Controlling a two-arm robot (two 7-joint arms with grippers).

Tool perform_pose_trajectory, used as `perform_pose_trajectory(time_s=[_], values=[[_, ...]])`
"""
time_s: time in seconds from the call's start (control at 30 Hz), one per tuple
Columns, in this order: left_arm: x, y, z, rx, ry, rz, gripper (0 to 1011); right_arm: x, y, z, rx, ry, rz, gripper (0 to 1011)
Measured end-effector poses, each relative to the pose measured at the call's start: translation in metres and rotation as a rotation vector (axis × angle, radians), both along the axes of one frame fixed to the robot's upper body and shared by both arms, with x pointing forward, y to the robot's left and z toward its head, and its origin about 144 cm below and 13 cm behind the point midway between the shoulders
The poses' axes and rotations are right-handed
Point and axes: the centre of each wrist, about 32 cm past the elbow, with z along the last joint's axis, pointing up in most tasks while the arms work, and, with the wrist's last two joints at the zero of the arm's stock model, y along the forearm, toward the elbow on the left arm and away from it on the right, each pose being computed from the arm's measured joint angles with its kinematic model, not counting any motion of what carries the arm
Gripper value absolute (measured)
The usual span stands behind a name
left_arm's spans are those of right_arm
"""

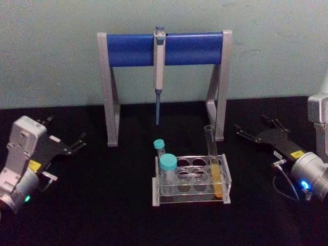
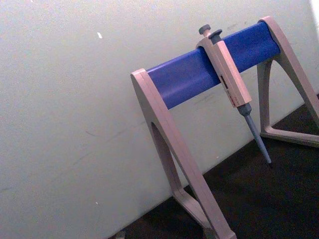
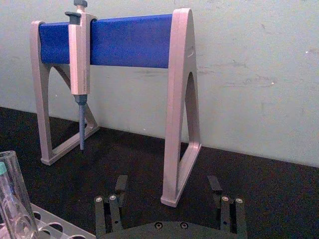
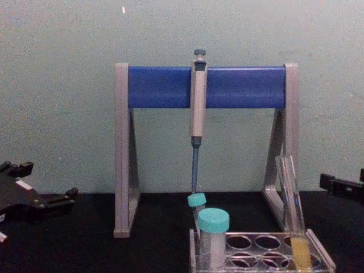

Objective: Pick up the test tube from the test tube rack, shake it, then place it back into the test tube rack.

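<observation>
Two pincers: right pincer (image 3: 169, 185) open, left pincer (image 1: 78, 143) seemingly open; no legible labels.

At frame centre the test tube rack (image 1: 192, 180) sits on the desk (image 1: 102, 205), the test tube (image 1: 215, 166) in its right end, the pipette stand (image 1: 164, 77) behind, claws flanking.

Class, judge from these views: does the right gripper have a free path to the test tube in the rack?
Probably yes. The right gripper is held open above the table, and the test tube stands at the rack's right end, nearest that gripper, with nothing between them.
</observation>
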Motion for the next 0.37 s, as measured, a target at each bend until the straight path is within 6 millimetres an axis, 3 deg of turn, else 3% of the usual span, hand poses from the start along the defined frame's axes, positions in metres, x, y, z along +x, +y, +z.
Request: perform_pose_trajectory(time_s=[0.37], values=[[0.0, 0.0, 0.0, 0.0, 0.0, 0.0, 1001, 0.0, 0.0, 0.0, 0.0, 0.0, 0.0, 1000]])
